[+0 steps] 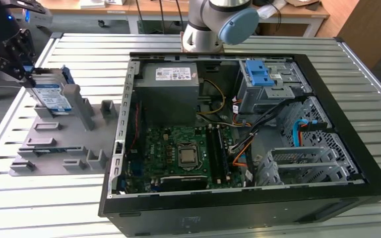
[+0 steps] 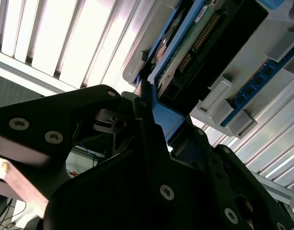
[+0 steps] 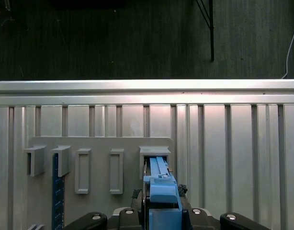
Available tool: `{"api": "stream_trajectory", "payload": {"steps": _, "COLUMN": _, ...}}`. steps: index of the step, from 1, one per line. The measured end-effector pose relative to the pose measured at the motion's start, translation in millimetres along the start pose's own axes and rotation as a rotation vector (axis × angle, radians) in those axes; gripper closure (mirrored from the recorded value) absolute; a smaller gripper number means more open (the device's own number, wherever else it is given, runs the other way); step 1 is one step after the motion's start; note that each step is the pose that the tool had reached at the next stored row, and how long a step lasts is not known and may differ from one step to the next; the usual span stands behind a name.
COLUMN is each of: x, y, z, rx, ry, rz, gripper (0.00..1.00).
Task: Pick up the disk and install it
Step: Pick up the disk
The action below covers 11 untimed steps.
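The flat silver disk (image 1: 51, 98), in a blue plastic frame, stands edgewise in a grey slotted tray (image 1: 51, 148). The black gripper (image 1: 27, 75) clamps the frame.

Ribbed silver aluminium counter (image 1: 349, 69) | floor (image 3: 113, 38): dark grey | behind: pale wooden desks (image 1: 157, 7) | exterior view's right: brown wooden panel (image 1: 369, 25)
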<state>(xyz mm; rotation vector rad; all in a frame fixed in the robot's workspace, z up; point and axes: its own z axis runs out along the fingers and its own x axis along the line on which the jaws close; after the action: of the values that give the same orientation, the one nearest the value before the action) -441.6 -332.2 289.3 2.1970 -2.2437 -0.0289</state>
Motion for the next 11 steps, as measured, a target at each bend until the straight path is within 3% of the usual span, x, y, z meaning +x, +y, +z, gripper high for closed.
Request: {"api": "stream_trajectory", "payload": {"steps": 11, "x": -0.1, "y": 0.1, "z": -8.6, "rx": 0.0001, "ry": -0.0001, "rz": 0.0, "gripper": 0.64}}
